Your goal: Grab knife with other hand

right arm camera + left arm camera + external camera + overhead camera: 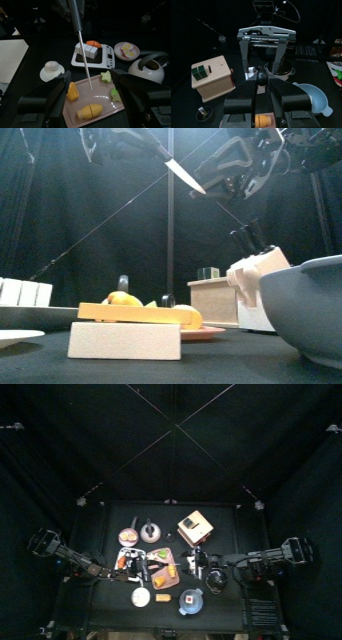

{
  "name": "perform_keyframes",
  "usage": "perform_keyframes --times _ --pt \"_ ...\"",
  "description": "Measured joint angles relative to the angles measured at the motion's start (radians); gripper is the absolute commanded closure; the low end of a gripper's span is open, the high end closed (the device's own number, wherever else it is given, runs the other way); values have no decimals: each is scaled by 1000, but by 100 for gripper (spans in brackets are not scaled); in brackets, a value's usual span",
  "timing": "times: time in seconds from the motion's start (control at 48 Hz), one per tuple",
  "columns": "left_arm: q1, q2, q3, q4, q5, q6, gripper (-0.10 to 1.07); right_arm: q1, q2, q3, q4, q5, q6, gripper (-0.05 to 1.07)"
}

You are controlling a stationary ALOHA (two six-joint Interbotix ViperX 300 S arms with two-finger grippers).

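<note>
The knife (185, 176) hangs in the air above the table, its blade slanting down towards the right. My left gripper (258, 80) is shut on the knife's black handle (258, 76). My right gripper (90, 78) is open, and the knife blade (81, 50) runs down between its jaws, tip near them. In the left wrist view the right gripper (263, 60) faces the left one with its jaws spread wide. In the front view the right gripper (230, 178) sits just right of the blade tip.
Below lie a pink cutting board (100, 102) with cut fruit, a kettle (150, 67), a bowl of eggs (125, 49) and a white dish (50, 70). A white knife block (212, 75) and a blue bowl (314, 97) stand nearby.
</note>
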Motion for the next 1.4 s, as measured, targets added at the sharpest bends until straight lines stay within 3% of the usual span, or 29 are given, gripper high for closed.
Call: perform_keyframes --times 0.458,0.646,1.167,1.271,1.396 --pt "-6 3 11 3 38 -2 42 2 2 -5 -2 17 0 50" --pt "-5 3 11 3 41 -2 42 3 2 -9 -2 17 -2 58" --pt "-5 5 21 2 49 -2 40 5 2 -9 -2 18 0 63" --pt "-5 3 21 2 52 -3 35 5 2 -9 -2 17 -2 63" --pt "-5 5 23 -2 57 -20 18 6 2 -9 -3 17 0 63"
